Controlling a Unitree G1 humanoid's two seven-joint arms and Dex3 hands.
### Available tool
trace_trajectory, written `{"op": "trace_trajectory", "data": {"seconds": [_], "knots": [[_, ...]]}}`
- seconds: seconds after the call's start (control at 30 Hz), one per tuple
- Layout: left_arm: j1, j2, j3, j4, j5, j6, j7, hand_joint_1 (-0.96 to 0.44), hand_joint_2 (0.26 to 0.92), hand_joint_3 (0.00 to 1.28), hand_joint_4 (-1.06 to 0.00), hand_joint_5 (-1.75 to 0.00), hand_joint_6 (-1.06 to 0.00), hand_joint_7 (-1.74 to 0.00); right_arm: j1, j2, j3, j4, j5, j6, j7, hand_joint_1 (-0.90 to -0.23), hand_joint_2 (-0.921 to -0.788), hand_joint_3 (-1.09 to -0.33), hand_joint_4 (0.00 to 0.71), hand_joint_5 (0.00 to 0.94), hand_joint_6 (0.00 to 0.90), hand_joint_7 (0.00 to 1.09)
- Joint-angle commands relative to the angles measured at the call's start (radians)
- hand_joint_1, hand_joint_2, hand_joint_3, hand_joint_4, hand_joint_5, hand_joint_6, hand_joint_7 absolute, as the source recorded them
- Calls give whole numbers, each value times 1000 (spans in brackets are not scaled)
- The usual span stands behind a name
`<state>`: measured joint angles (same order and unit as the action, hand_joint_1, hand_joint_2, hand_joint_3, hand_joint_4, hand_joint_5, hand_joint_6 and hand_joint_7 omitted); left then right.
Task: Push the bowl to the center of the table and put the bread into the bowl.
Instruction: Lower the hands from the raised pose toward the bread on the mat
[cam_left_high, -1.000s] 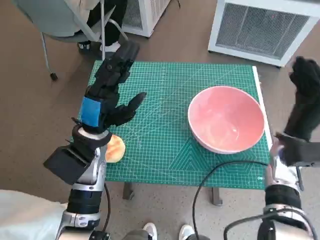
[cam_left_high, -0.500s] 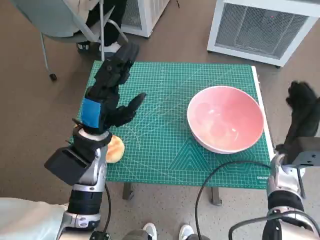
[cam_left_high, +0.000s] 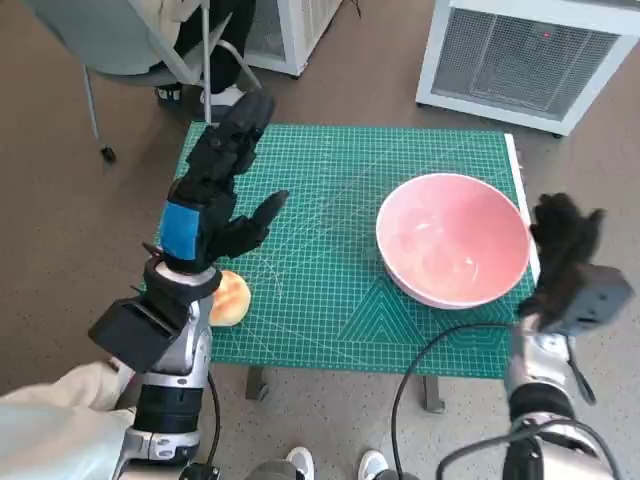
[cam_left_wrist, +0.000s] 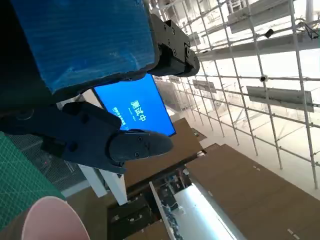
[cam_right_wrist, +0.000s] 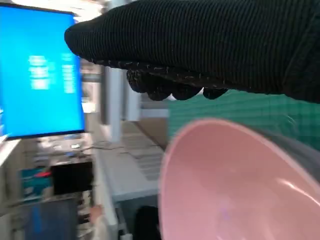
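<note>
1. Now the right hand (cam_left_high: 562, 250) has come in from beyond the table edge; its loosely spread, empty fingers sit just beside the bowl (cam_left_high: 452, 250) rim, set to push.
2. Left hand (cam_left_high: 215, 195) unchanged: fingers wide, empty, raised above the mat.
3. Bread (cam_left_high: 229, 297) lies behind that wrist, untouched.

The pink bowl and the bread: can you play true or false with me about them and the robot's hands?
1. The pink bowl is empty. True.
2. The bread is inside the bowl. False: it lies on the green mat, near the front left edge, beside the left forearm.
3. The left hand holds the bread. False: it is raised above the mat, fingers spread, holding nothing.
4. The right hand is beside the bowl's right rim. True.
5. The bowl sits toward the table's right side. True.
</note>
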<state>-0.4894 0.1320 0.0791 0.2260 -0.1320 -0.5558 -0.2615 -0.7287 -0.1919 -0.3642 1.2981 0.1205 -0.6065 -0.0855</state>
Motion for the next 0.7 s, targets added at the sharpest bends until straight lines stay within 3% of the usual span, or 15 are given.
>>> {"op": "trace_trajectory", "data": {"seconds": [0.03, 0.37, 0.7], "knots": [[12, 5, 3, -11, 2, -4, 5, -354, 921, 357, -309, -1, -352, -183, -13, 29, -15, 18, 19, 54, 5, -403, -921, -777, 290, 13, 45, 660], [21, 13, 8, -20, 4, -6, 7, -358, 921, 355, -309, -1, -354, -179, -56, 69, -38, 22, 41, 107, 20, -449, -921, -772, 296, 14, 59, 646], [30, 24, 12, -23, 13, -18, 10, -361, 921, 356, -307, 0, -356, -173, -101, 94, -40, 26, 43, 139, 15, -434, -921, -764, 313, 20, 61, 630]]}}
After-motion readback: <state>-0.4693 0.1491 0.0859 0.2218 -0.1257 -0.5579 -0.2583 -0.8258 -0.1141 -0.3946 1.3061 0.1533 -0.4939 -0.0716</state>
